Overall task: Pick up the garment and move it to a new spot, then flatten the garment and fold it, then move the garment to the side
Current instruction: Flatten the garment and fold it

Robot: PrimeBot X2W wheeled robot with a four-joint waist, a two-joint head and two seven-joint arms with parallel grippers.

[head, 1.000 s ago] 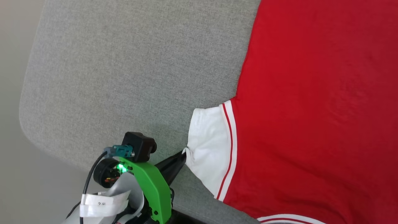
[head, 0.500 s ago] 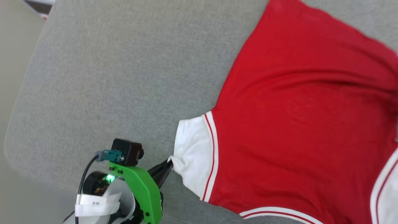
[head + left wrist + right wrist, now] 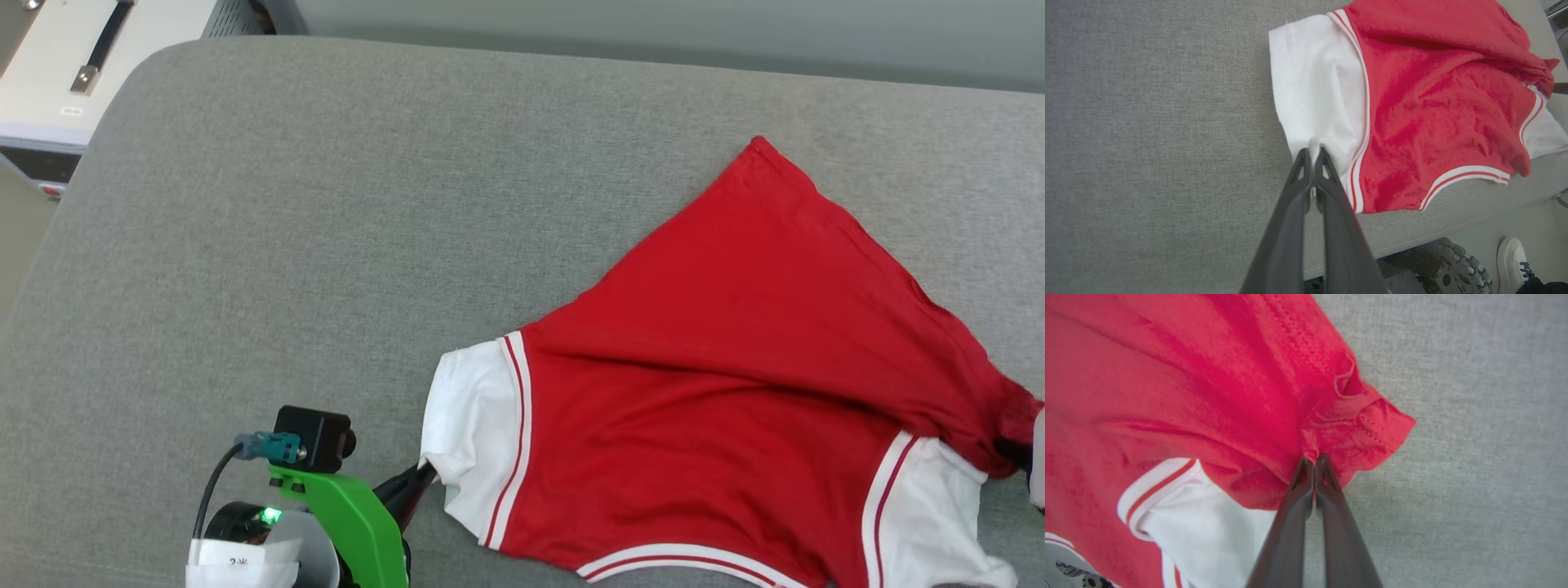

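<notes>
Garment (image 3: 718,392) lies plain red side up on the right half of the grey tabletop (image 3: 286,245), its curved striped trim (image 3: 678,563) along the near edge and no lettering showing. Left sleeve (image 3: 469,433) points left and right sleeve (image 3: 931,506) sits at the near right, so the sleeve-to-sleeve line runs left to right close to the near edge. One hem corner (image 3: 759,145) reaches far across the tabletop. The other hem corner (image 3: 1367,420) is bunched just beyond the right sleeve, which leaves a diagonal ridge across the body.

Left fingers (image 3: 1329,196) are pressed together on a pinch of the left sleeve's cuff, and the cloth spreads from them to the right and far. Right fingers (image 3: 1331,498) are likewise closed tight on the bunched hem corner, with the cloth to their left. The garment thus spans between the two grips, each arm nearest its own side.

By my reading, flattening is not yet done: the body is doubled over, and the right arm's corner would need to go far and right to open it while the left grip anchors the sleeve.

Off the tabletop, a white cabinet (image 3: 106,57) stands at the far left, and a person's white shoe (image 3: 1513,255) is on the floor past the near edge
</notes>
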